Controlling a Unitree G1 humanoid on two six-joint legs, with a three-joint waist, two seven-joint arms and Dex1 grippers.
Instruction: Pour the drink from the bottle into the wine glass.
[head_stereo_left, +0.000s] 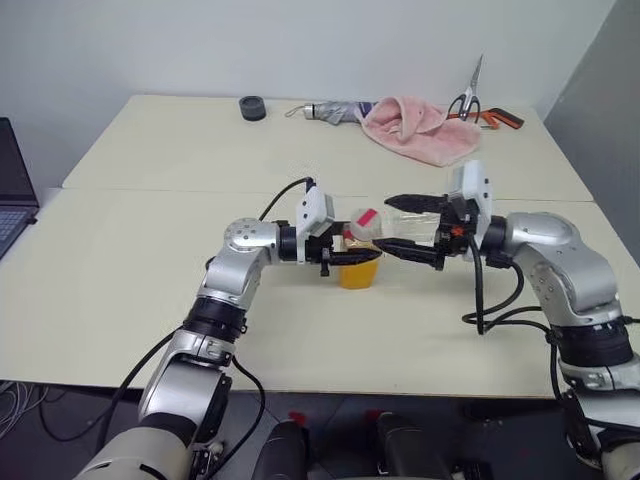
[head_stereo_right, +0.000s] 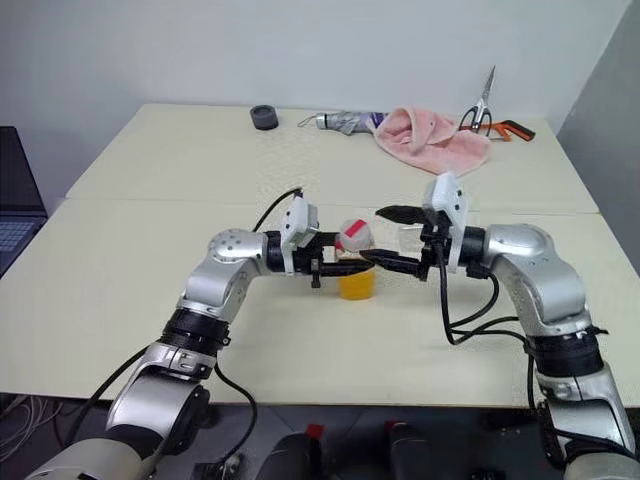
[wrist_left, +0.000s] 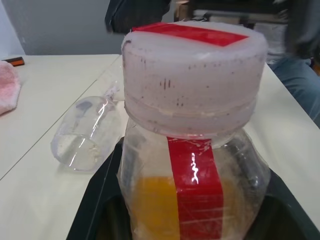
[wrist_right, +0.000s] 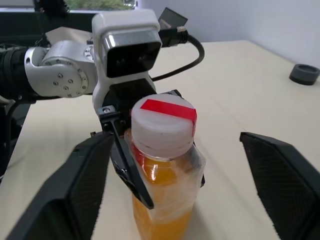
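The bottle (head_stereo_left: 360, 262) is a small clear one with a white cap (head_stereo_left: 365, 222) marked by a red stripe. It is held up above the table's middle, its lower half holding the orange drink (head_stereo_left: 358, 275). My left gripper (head_stereo_left: 345, 258) reaches in from the left and is shut on the bottle's body. From the right comes my right gripper (head_stereo_left: 386, 223), open, with one finger on either side of the cap and clear of it. The wine glass (wrist_left: 85, 135), clear and empty, appears to lie on its side on the table just behind the right gripper's fingers (head_stereo_left: 415, 203).
Along the far edge lie a black tape roll (head_stereo_left: 253, 107), a folded umbrella (head_stereo_left: 335, 110), a pink towel (head_stereo_left: 420, 130), scissors (head_stereo_left: 466, 100) and an orange-handled tool (head_stereo_left: 503, 121). A laptop (head_stereo_left: 10, 195) sits at the left edge. A seam (head_stereo_left: 150, 188) runs between the two tables.
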